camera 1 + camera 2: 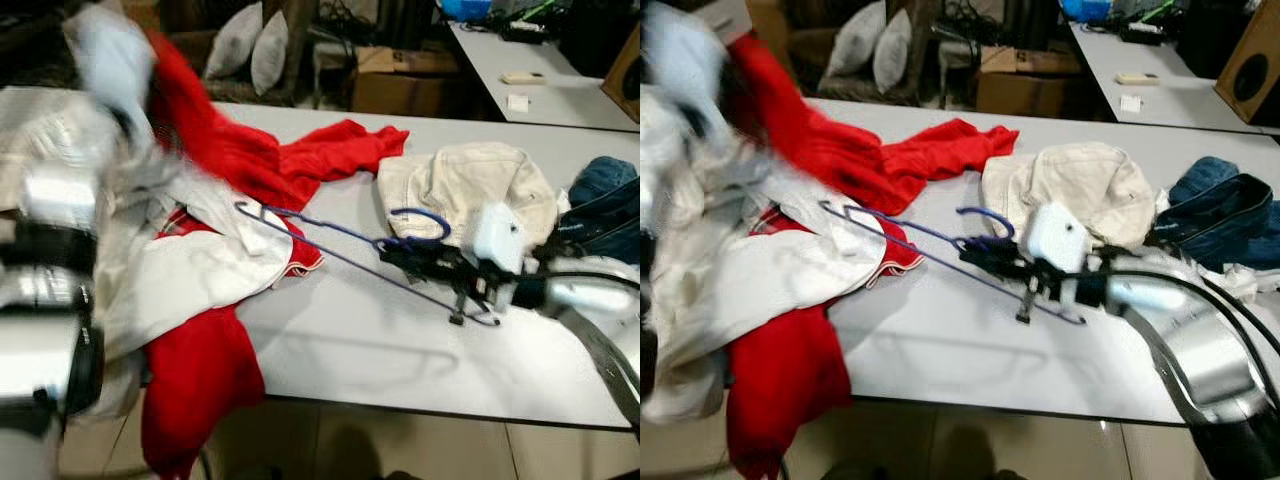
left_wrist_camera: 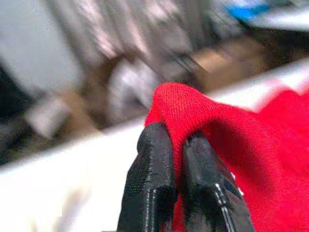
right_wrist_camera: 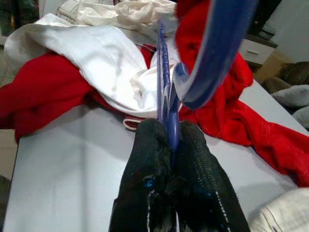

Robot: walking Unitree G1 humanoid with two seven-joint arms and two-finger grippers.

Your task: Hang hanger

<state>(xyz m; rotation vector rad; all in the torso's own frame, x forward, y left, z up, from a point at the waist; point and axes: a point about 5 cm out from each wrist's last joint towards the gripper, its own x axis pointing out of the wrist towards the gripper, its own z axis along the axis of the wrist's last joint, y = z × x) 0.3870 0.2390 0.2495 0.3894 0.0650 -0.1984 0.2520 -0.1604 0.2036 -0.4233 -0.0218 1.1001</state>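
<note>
White table bears red garment, cream jacket.

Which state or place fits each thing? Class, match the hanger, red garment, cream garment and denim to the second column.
Things:
1 hanger
2 red garment
3 cream garment
4 denim

States or places:
a pinched in the left claw
b at the table's right edge
c gripped in the right claw
d heaped beyond the hanger's hook

Pairs: 1-c, 2-a, 3-d, 4-b
</note>
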